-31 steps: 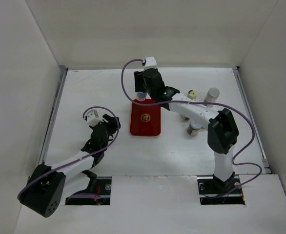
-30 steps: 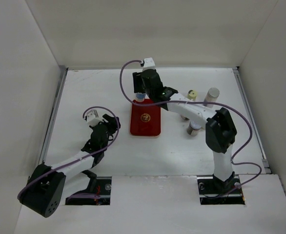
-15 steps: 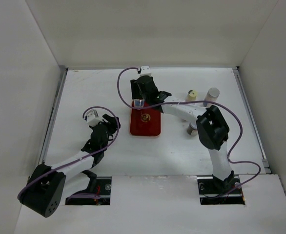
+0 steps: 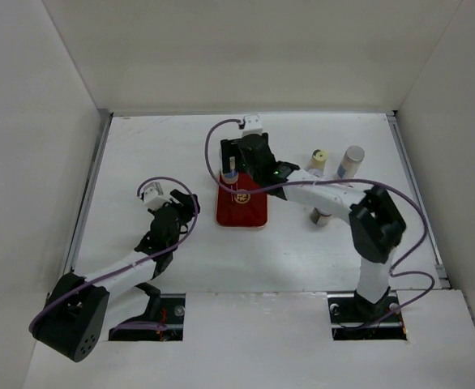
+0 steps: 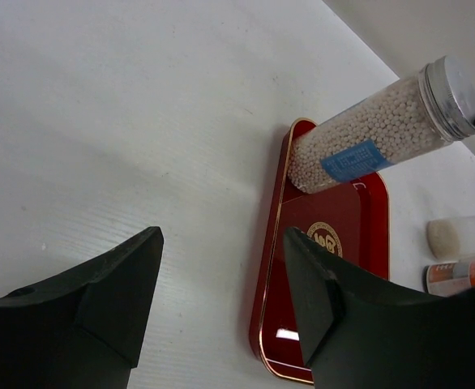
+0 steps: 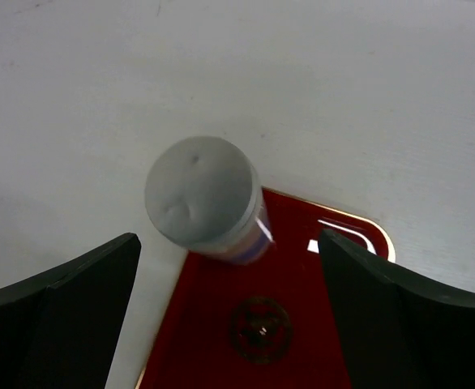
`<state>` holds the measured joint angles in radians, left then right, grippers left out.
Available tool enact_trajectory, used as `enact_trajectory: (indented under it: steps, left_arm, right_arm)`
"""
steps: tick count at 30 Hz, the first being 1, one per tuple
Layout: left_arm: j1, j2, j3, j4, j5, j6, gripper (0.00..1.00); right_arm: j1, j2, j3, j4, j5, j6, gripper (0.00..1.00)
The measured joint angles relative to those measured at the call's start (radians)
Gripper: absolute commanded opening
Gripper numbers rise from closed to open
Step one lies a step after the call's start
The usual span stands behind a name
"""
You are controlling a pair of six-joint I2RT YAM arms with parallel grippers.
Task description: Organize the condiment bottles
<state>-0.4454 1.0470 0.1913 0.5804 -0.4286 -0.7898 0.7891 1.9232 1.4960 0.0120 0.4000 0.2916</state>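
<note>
Grey-capped bottle now stands upright on the red tray's far corner; I just released it, right gripper spread wide around it. Left gripper stays part open, empty. Four bottles still off-tray.

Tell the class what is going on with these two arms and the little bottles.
The right gripper hangs open over a grey-capped bottle of white beads standing at the far corner of the flat red tray. The left gripper is part open and holds nothing. Other small bottles wait on the table to the right.
</note>
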Motion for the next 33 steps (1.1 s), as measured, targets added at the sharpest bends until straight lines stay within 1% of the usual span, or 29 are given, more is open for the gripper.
enact_trajectory:
  steps: [2, 5, 8, 10, 13, 16, 26, 30, 32, 33]
  left_arm:
    - [0.0, -0.005, -0.001, 0.0, 0.0, 0.0, 0.6]
    - [0.0, -0.006, -0.002, 0.001, 0.0, -0.001, 0.62]
    - [0.0, -0.006, -0.002, 0.001, -0.001, -0.002, 0.63]
    - [0.0, -0.006, -0.002, 0.001, -0.001, -0.002, 0.65]
    - [0.0, -0.005, -0.002, 0.001, 0.0, -0.003, 0.66]
    - [0.0, -0.004, -0.002, 0.002, 0.0, -0.003, 0.67]
    - [-0.003, 0.01, -0.002, 0.008, 0.003, -0.003, 0.67]
    - [-0.003, 0.01, -0.002, 0.008, 0.003, -0.003, 0.67]
    - [-0.003, 0.011, -0.002, 0.008, 0.003, -0.003, 0.67]
    - [-0.003, 0.013, -0.002, 0.009, 0.004, -0.003, 0.67]
  right_arm:
    - [-0.004, -0.122, -0.113, 0.011, 0.017, 0.001, 0.98]
    - [-0.033, -0.347, -0.301, 0.029, 0.048, 0.013, 0.98]
    - [-0.122, -0.515, -0.447, 0.041, 0.084, 0.037, 0.99]
    - [-0.196, -0.562, -0.519, 0.038, 0.108, 0.056, 1.0]
    - [-0.28, -0.563, -0.611, 0.011, 0.131, 0.08, 1.0]
    - [-0.31, -0.538, -0.659, -0.032, 0.13, 0.092, 1.0]
    - [-0.326, -0.429, -0.645, -0.034, 0.1, 0.098, 1.0]
    - [-0.345, -0.371, -0.624, -0.024, 0.1, 0.097, 0.93]
    - [-0.351, -0.35, -0.618, -0.01, 0.1, 0.093, 0.85]
    - [-0.352, -0.343, -0.616, -0.003, 0.1, 0.089, 0.8]
